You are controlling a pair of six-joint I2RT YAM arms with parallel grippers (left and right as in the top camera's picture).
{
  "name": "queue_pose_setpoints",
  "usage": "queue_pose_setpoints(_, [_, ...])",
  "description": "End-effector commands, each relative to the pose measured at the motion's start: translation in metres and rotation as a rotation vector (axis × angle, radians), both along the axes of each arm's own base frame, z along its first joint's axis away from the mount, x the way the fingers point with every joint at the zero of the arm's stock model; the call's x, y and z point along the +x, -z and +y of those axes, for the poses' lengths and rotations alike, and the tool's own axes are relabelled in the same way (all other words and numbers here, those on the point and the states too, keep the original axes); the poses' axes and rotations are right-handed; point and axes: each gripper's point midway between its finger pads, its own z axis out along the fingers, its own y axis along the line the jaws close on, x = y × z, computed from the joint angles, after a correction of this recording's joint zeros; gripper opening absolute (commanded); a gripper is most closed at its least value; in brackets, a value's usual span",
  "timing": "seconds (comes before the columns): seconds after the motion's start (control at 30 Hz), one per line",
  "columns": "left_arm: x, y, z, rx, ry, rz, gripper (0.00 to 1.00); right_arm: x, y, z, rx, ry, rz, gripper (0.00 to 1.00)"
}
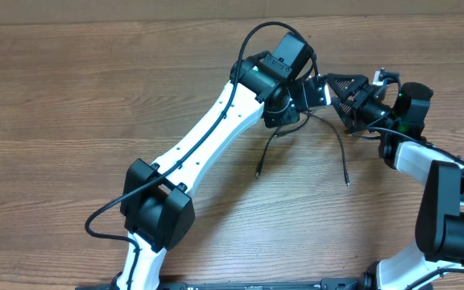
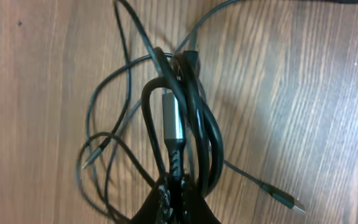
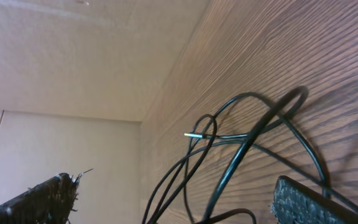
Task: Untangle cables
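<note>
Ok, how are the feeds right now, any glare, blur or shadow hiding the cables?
Overhead: even light, sharp, but the arms cover most of the cables. Left wrist: bundle crisp, pale glare on the table beside it, end effector dark and soft. Right wrist: tilted view, near fingers soft, cables sharp with shadows.

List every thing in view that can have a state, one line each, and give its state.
cables, tangled in a bunch, pinched by the left gripper
left gripper, shut on the cables
right gripper, open, gripping nothing
silver plug, unplugged, inside the bunch
small end plug, unplugged, lying on the table
</note>
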Motion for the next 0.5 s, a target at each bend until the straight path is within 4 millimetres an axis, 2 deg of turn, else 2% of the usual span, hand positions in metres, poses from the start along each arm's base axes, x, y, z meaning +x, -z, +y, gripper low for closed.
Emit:
queue_pose_setpoints(0.0, [0.008, -0.014, -0.004, -0.036, -0.011, -0.044, 0.04, -0.003, 0.002, 0.009, -0.005, -0.036, -0.011, 1.00])
queue_pose_setpoints(0.17, [0.018, -0.021, -0.008, -0.067, -0.015, -0.083, 0.04, -0.005, 0.000, 0.022, -0.005, -0.068, -0.020, 1.00])
queue_pose_setpoints(0.33, [0.030, -0.025, -0.010, -0.094, -0.026, -0.122, 0.04, -0.009, -0.010, 0.041, 0.004, -0.137, -0.072, 1.00])
queue_pose_setpoints(0.47, [0.038, -0.030, -0.010, -0.118, -0.053, -0.140, 0.04, -0.013, -0.009, 0.054, 0.007, -0.168, -0.062, 1.00])
